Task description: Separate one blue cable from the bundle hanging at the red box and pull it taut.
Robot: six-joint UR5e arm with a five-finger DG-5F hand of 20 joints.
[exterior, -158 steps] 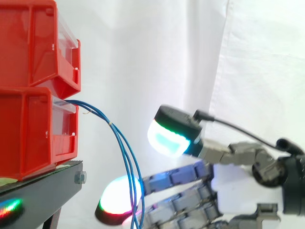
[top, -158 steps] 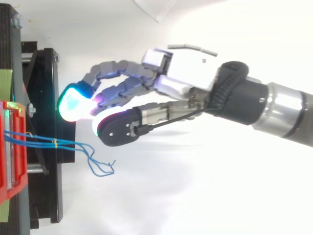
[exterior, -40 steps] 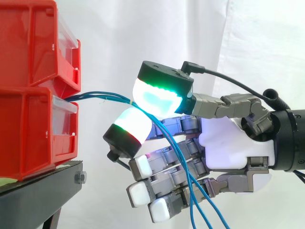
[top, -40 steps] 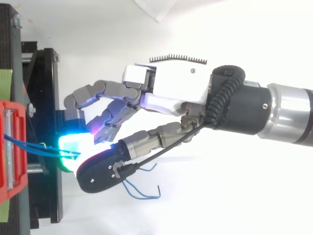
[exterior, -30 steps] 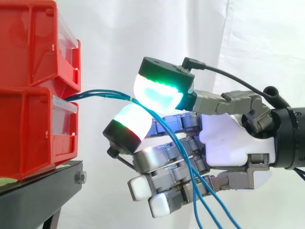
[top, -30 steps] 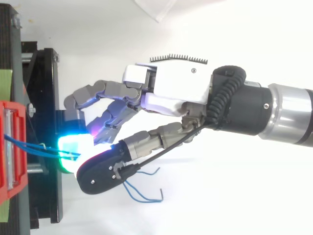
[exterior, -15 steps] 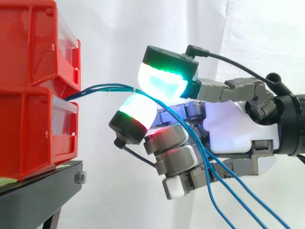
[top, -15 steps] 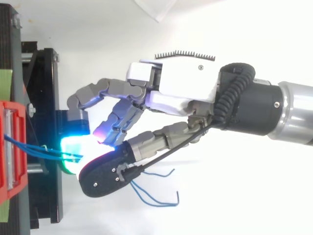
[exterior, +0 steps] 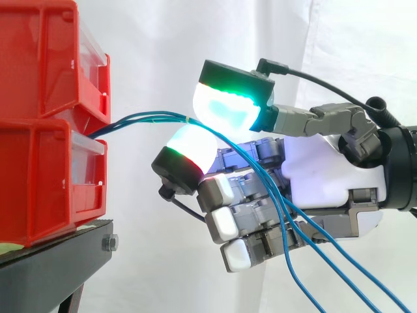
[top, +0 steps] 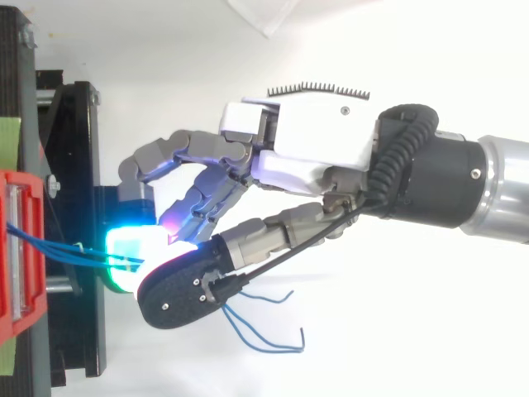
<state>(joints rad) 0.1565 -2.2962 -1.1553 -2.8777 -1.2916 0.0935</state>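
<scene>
A bundle of thin blue cables (exterior: 150, 117) leaves the lower red box (exterior: 45, 182) and runs almost level to the right. My hand (exterior: 319, 176) reaches in from the right. Its thumb, glowing cyan and green, and a white-glowing fingertip (exterior: 189, 153) pinch the bundle just past a small pale tie. Beyond the pinch the strands slope down across the curled lower fingers toward the bottom right. From above, the cables (top: 50, 241) cross from the red box (top: 16, 248) to the hand (top: 306, 141), and their loose ends (top: 264, 335) curl below the thumb.
A second red bin (exterior: 45, 59) is stacked on the lower one. Both sit on a black stand (exterior: 52, 267) at the left, seen from above as a dark frame (top: 78, 165). A white curtain hangs behind.
The hand rose to the cables and pinched them between thumb and fingertip. Its lower fingers curled in, it drew slightly right, and the bundle lifted and straightened.
</scene>
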